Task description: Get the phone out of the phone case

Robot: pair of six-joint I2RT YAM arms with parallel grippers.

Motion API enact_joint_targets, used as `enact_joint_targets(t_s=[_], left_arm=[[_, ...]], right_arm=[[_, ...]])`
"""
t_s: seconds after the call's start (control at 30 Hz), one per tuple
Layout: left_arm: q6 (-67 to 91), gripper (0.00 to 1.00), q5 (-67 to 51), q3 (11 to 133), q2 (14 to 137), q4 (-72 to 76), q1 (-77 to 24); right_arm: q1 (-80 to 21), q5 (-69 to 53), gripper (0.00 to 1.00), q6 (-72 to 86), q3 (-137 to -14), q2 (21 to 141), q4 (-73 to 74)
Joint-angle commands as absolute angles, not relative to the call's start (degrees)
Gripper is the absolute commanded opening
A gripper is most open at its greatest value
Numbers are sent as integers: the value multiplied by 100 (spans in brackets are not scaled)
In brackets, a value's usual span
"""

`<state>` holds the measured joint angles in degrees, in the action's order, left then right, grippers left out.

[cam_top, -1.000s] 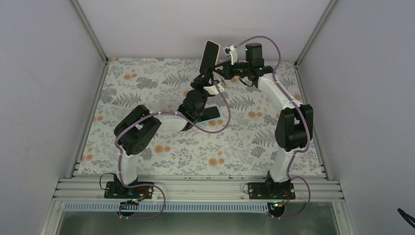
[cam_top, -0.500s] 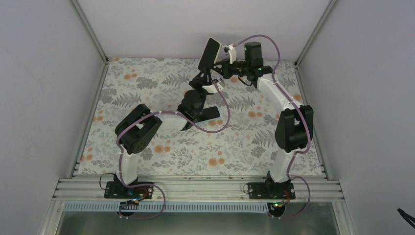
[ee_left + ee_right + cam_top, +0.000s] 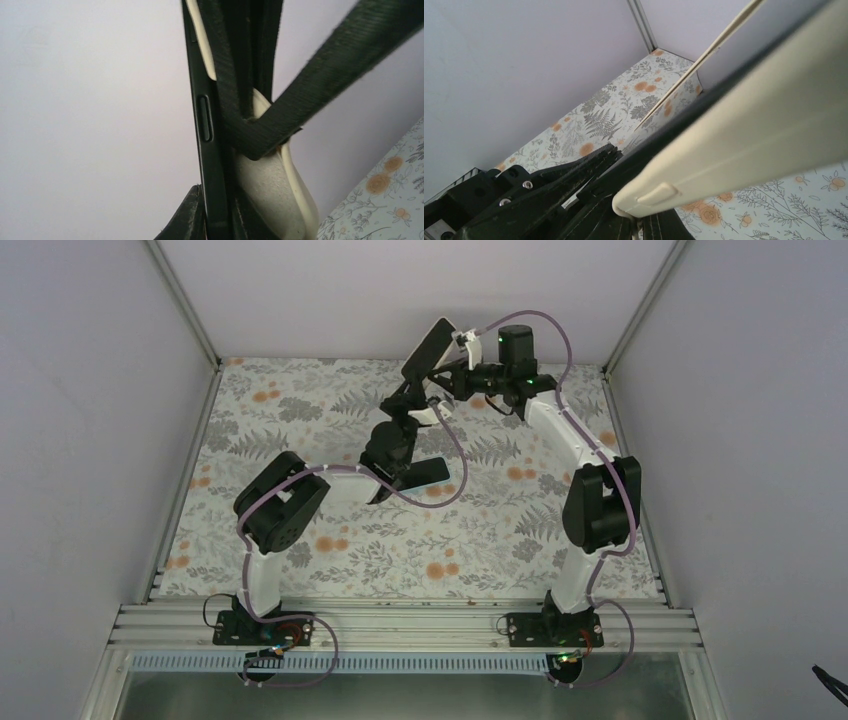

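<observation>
the task is judged partly done. the phone is held aloft and tilted near the back wall, well above the table, and it has not yet been freed from the case. in the left wrist view the cream case is seen bowed away from the phone's dark edge along its lower part. higher up, the two lie close together.

the fingers of the right gripper are closed together on the case's edge. one finger of the left gripper is seen against the phone's edge. the other is hidden, so a full clamp cannot be told.

left to do, as judged: the rest of the case is to be peeled off and the two parted.

counted: two phones, one case, two grippers, one table.
</observation>
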<state>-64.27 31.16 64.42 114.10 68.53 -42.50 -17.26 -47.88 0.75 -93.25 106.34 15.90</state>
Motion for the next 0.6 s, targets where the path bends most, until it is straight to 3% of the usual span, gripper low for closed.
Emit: enact_joint_targets(t_s=[0.0, 0.27, 0.57], left_arm=[[-6513, 4, 3481, 7040, 11349, 7692, -3727], [-6451, 2, 3497, 6971, 11237, 7584, -3744], [-6215, 2, 3531, 6416, 10561, 7215, -3735]], right_arm=[[-2109, -6000, 2, -263, -9053, 10560, 3158], [-2110, -5564, 3, -540, -9218, 10632, 3382], [-1934, -3381, 3, -1587, -9607, 10750, 4016]])
